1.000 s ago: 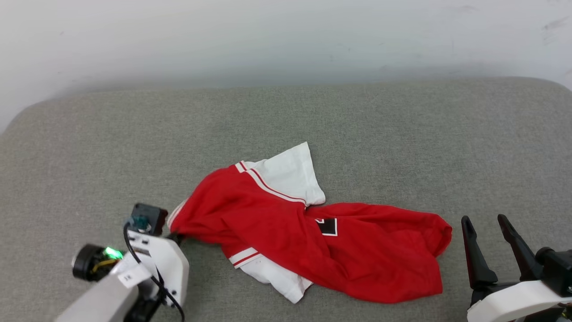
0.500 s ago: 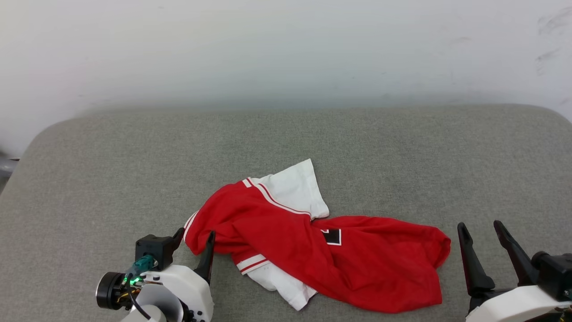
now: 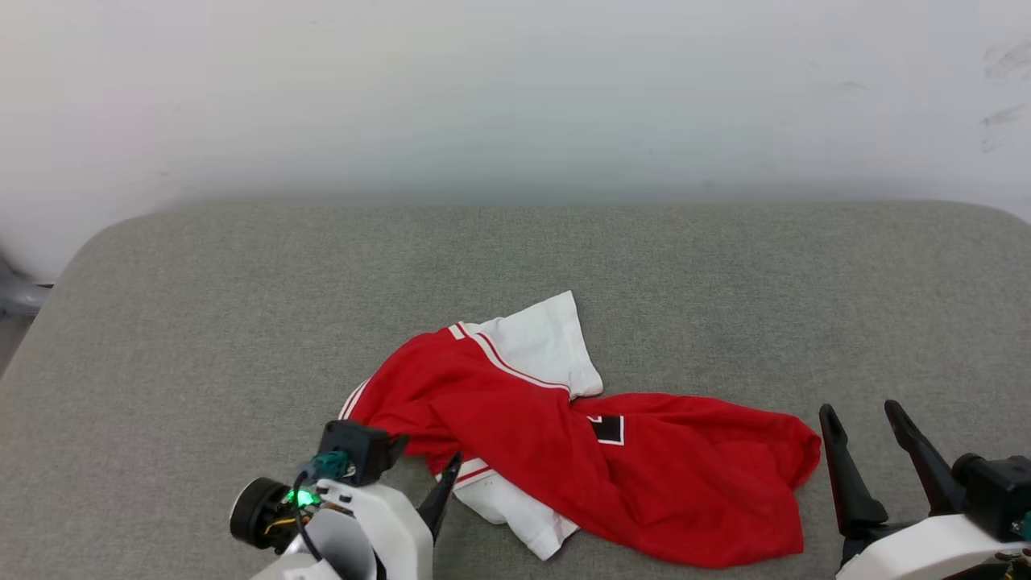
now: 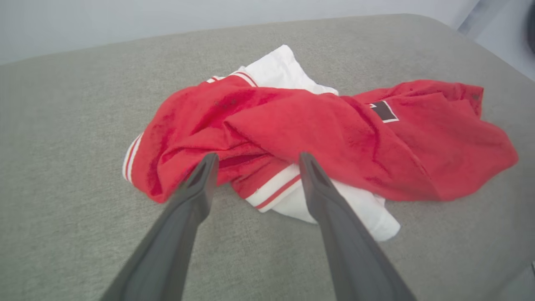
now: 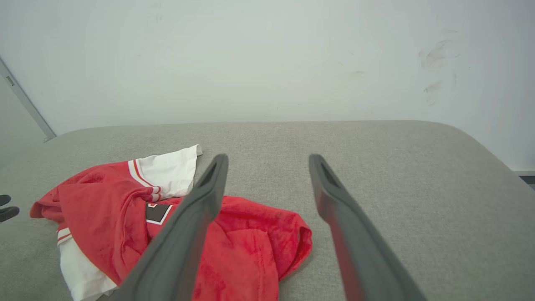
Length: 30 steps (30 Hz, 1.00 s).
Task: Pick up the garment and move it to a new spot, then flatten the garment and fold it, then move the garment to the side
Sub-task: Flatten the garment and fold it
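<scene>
The garment (image 3: 556,451) is a red jersey with white sleeves and striped trim, lying crumpled on the grey cushion (image 3: 242,306); a bit of black lettering shows. My left gripper (image 3: 427,453) is open at the garment's left end. In the left wrist view its fingertips (image 4: 211,161) hover just short of the red fold and striped trim of the garment (image 4: 326,129), with nothing between them. My right gripper (image 3: 859,409) stands open just right of the garment's right end, apart from it. The right wrist view has the garment (image 5: 117,209) left of my right gripper (image 5: 268,158).
The grey cushion (image 5: 397,175) has rounded corners and bare fabric all around the garment. A white wall (image 3: 515,97) rises behind it. The other arm's dark fingertips (image 5: 6,207) show at the left edge of the right wrist view.
My left gripper has opened and let go of the garment's left end, then shifted right along the near edge. The head camera has moved, shifting the whole picture. The right gripper stays open.
</scene>
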{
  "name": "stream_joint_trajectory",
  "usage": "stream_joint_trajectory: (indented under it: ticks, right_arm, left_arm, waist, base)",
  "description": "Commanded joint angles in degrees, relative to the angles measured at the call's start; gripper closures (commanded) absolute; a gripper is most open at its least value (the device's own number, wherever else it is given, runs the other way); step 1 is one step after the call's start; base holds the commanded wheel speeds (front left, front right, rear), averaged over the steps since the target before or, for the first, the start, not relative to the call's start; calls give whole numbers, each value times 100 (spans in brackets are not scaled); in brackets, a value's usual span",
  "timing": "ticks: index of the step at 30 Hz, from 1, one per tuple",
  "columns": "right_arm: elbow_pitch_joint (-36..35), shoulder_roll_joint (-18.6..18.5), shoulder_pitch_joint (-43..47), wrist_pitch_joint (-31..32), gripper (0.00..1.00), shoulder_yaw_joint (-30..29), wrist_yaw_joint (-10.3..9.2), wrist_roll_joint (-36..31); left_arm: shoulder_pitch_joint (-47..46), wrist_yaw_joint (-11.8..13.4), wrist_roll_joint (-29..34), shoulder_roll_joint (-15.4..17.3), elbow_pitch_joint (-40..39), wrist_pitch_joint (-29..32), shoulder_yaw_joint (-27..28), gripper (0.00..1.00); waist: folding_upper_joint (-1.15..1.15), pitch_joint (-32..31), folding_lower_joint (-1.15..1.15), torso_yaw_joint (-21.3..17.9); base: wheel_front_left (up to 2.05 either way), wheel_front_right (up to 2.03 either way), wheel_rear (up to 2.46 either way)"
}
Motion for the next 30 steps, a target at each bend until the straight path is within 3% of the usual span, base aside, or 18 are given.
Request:
stream_joint_trajectory:
  ticks: [1, 9, 23, 25, 26, 27, 30]
  right_arm:
    - [6, 7, 18, 11, 0, 18, -2, -6]
    - [48, 7, -129, -53, 0, 103, -2, 52]
    - [267, 7, -483, -182, 0, 209, -2, 120]
    - [327, 7, -479, -170, 0, 189, -2, 119]
    - [337, 7, -492, -166, 0, 185, -2, 120]
    - [346, 7, -512, -176, 0, 180, -2, 118]
    - [391, 7, -521, -197, 0, 159, -2, 135]
  left_arm:
    - [-129, -95, 56, 34, -100, 220, -125, 0]
    - [-698, -764, 165, -55, -328, 1617, -973, 0]
    - [-1434, -1730, 286, -413, 845, 2774, -1834, 0]
    - [-1409, -1811, 198, -428, 1005, 2948, -1936, 55]
    - [-1427, -1844, 196, -441, 1053, 2976, -1974, 72]
    - [-1442, -1851, 177, -450, 1096, 2998, -1999, 100]
    - [-1472, -1906, 196, -458, 1179, 2934, -2040, 100]
  waist:
    - [0, 18, 0, -29]
    - [0, 271, 0, -223]
    - [0, 853, 0, -589]
    - [0, 871, 0, -619]
    - [0, 876, 0, -628]
    - [0, 881, 0, -633]
    - [0, 869, 0, -630]
  base:
    - [0, 0, 0]
    - [0, 0, 0]
    - [0, 0, 0]
    - [0, 0, 0]
    - [0, 0, 0]
    - [0, 0, 0]
    - [0, 0, 0]
